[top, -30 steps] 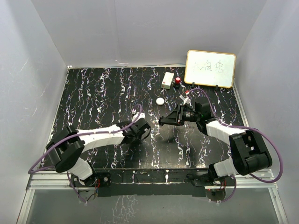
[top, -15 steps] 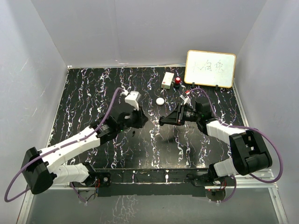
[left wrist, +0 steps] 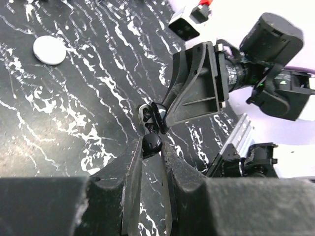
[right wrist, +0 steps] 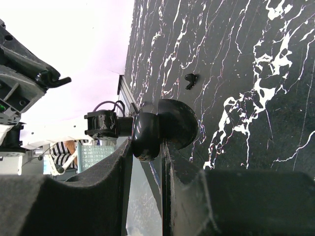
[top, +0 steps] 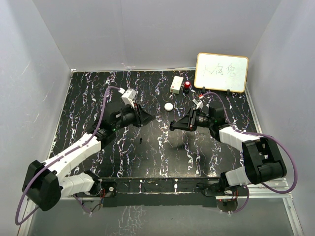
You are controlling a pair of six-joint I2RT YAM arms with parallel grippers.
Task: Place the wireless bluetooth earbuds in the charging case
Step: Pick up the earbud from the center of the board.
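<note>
Earbuds are not yet seated: one earbud (left wrist: 151, 142) is pinched in the left gripper (left wrist: 151, 147) just beside the open charging case (right wrist: 170, 123) clamped by the right gripper (right wrist: 146, 143), the other earbud (right wrist: 191, 80) lies loose on the table (right wrist: 246, 49), so both insertions appear outstanding.

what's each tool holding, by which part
Left tool pinches a black earbud by one end; right tool clamps the open charging case at one edge.
</note>
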